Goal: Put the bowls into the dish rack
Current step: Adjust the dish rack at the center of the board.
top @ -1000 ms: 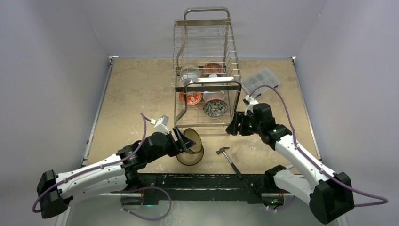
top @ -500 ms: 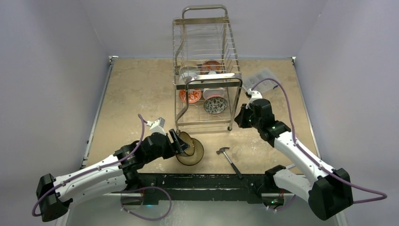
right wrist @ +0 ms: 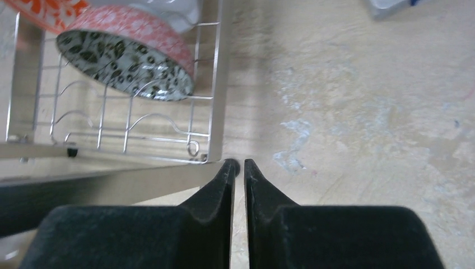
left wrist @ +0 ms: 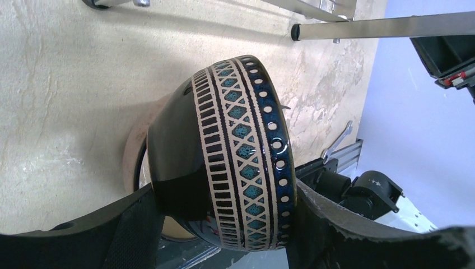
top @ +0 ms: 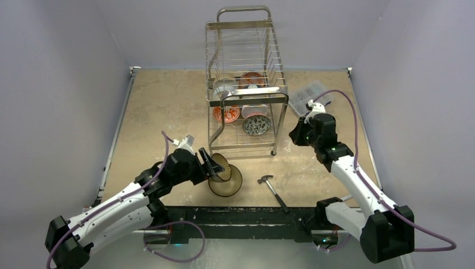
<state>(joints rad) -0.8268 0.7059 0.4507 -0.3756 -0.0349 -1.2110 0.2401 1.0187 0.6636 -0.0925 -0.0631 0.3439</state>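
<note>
left tool (left wrist: 224,189) gripping (jaws wide), right tool (right wrist: 238,167) closed.

Chrome dish rack (top: 248,96) holds several bowls (top: 256,125); dark patterned bowl (left wrist: 229,151) (tipped sideways) over copper-brown one (top: 232,184)

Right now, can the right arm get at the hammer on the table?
Probably yes. The hammer lies on bare table, nothing on it. The right gripper is empty by the rack's leg, jaws shut, so it must open first. The left gripper with its bowl sits off to the side.

No text, label, brand, number or sign can be read on anything in view.
</note>
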